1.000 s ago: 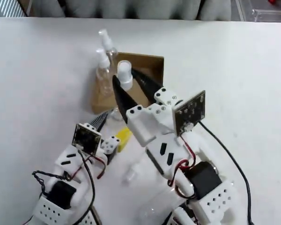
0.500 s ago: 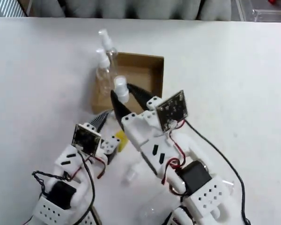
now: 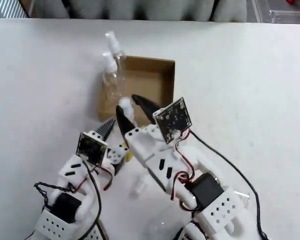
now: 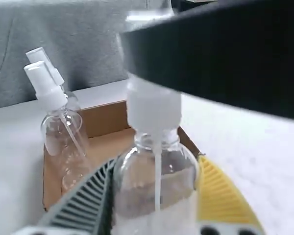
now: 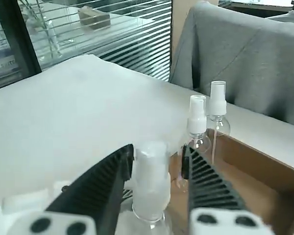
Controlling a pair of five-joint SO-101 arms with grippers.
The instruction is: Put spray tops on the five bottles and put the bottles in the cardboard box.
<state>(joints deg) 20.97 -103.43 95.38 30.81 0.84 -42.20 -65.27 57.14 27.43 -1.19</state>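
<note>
High view: box point(image 3: 155, 75) on the table point(image 3: 250, 75), mid-table toward the far edge. Two capped bottles point(image 3: 111, 80) stand upright in it along one side wall. Right claw point(image 3: 126, 102) is at the box's near edge, around a top point(image 3: 125, 107). Left claw point(image 3: 119, 134) is just beside it, closer to the table's near edge.

Left wrist view: left claw pinches a clear bottle point(image 4: 154, 191), upright, grey finger on one side, yellow on the other. The top sits in its neck.

Right wrist view: right claw is spread, one finger against the top, a gap at the other.
</note>
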